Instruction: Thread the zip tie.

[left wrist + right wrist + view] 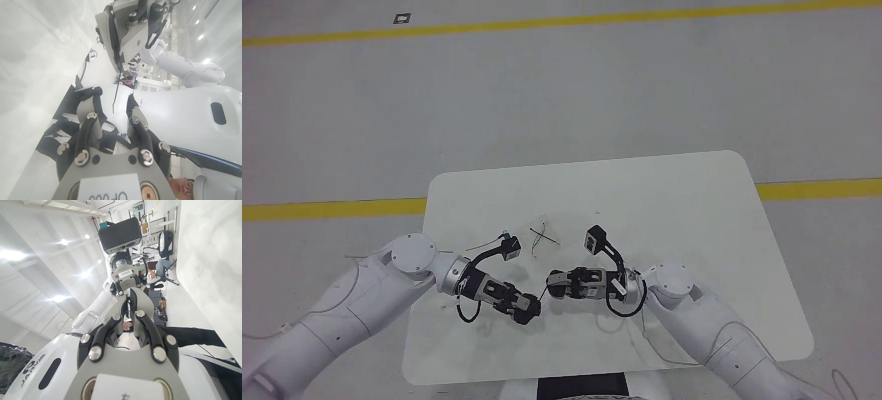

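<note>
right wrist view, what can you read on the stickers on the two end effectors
"OP003": white sticker on the base of the left end effector.
Second sticker, on the base of the right end effector: cut off at the picture's edge, unreadable.

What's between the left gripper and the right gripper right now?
The black zip tie: held in the right gripper, its free end points toward the open left gripper, as seen in the left wrist view.
</note>
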Controlling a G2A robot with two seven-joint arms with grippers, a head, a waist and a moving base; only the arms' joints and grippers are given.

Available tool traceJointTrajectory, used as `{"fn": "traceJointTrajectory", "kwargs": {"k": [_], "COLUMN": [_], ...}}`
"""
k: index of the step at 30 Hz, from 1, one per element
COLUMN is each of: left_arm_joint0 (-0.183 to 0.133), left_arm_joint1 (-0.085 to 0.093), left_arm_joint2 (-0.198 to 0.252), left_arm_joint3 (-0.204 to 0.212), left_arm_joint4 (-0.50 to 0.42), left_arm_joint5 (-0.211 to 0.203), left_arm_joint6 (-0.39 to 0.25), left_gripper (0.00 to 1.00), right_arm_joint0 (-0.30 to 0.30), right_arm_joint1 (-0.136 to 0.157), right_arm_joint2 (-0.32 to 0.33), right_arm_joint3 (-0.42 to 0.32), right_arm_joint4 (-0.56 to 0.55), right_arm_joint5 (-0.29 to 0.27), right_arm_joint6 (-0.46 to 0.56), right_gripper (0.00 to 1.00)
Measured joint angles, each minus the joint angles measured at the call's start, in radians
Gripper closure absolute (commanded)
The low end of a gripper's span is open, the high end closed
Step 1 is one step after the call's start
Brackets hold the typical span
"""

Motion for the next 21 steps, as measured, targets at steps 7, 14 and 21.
{"fn": "traceJointTrajectory", "kwargs": {"k": [7, 14, 21], "left_arm_joint0": [0.019, 0.037, 0.037], "left_arm_joint1": [0.009, 0.016, 0.016], "left_arm_joint2": [-0.033, -0.055, -0.055], "left_arm_joint3": [0.005, 0.007, 0.007], "left_arm_joint4": [0.012, 0.014, 0.014], "left_arm_joint5": [-0.013, -0.02, -0.02], "left_arm_joint6": [0.07, 0.111, 0.111], "left_gripper": [0.0, 0.0, 0.0], "right_arm_joint0": [-0.033, -0.056, -0.064], "right_arm_joint1": [0.016, 0.022, 0.019], "right_arm_joint2": [0.063, 0.088, 0.088], "right_arm_joint3": [-0.013, -0.028, -0.045], "right_arm_joint4": [-0.003, -0.005, 0.036], "right_arm_joint5": [-0.004, -0.002, 0.005], "right_arm_joint6": [-0.051, -0.097, -0.111], "right_gripper": [1.0, 1.0, 1.0]}}
